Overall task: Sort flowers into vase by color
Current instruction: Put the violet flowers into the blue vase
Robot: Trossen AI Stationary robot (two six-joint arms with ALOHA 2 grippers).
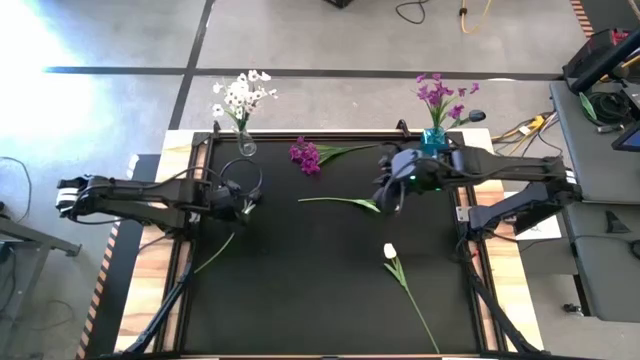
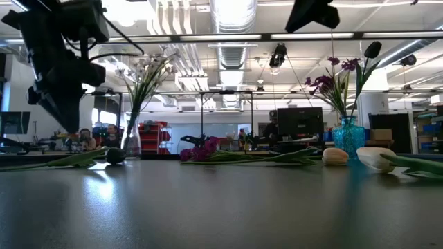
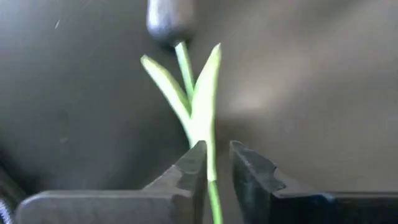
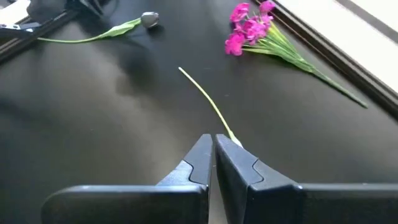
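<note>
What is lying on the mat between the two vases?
In the high view, a loose magenta spray lies on the mat between the clear vase and the blue vase, nearer the clear one.

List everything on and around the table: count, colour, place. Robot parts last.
Clear glass vase of white blossoms: one, table's far left edge.
Blue glass vase of magenta sprays: one, far right edge.
Loose magenta spray: one, far centre of the black mat.
Dark tulip bud: one, left, stem between the left gripper fingers.
Green stem: one, centre, at the right gripper.
Cream tulip buds: two, one near right, one under the right gripper.
Grippers: two, dark.
</note>
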